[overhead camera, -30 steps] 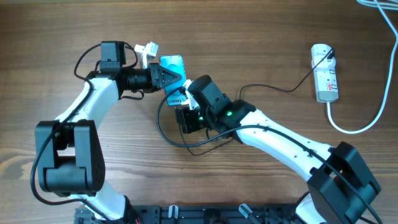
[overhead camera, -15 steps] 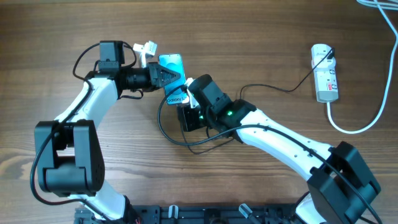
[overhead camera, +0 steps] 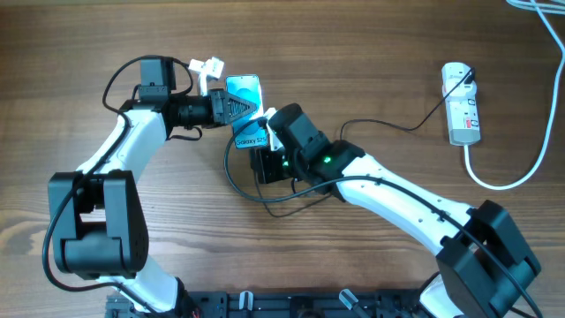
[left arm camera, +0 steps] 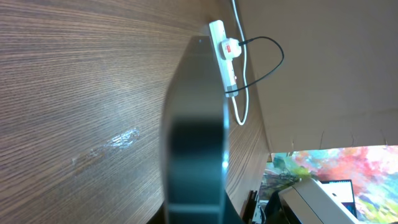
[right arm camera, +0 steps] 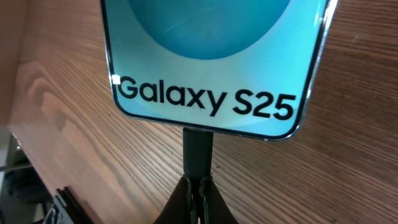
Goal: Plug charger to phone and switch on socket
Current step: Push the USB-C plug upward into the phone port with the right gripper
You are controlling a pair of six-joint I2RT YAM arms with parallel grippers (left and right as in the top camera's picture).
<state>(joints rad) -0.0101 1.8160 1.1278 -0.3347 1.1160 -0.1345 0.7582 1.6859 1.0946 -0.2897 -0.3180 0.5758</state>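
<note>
Where both arms meet: left-centre of the counter (overhead camera: 353,44), wood grain, seen from overhead.
Left arm (overhead camera: 132,141): reaches in from the L side, wrist pointing right toward the phone.
Right arm (overhead camera: 397,194): stretches diagonally from the near R corner up to the phone's lower end.
White lead (overhead camera: 497,186): thick, loops from the socket's near end out to the R edge.
Socket (overhead camera: 462,106): white strip w/ red markings, far R of counter, well apart from both arms; thin black cable runs into its far end. Switch position: can't tell.
Phone (overhead camera: 245,89): turquoise screen up, "Galaxy S25" end toward the right arm; can't tell if it touches the counter.
Charger (right arm camera: 198,149): black plug body butts against the phone's "Galaxy S25" edge, approx centred; how deep it sits, can't tell. Cable loops on the counter below the phone.
Left end effector (overhead camera: 243,108): pinching the phone, which shows edge-on in its wrist cam.
Right end effector (right arm camera: 199,186): fingers pressed together on the charger plug, just below the phone.
</note>
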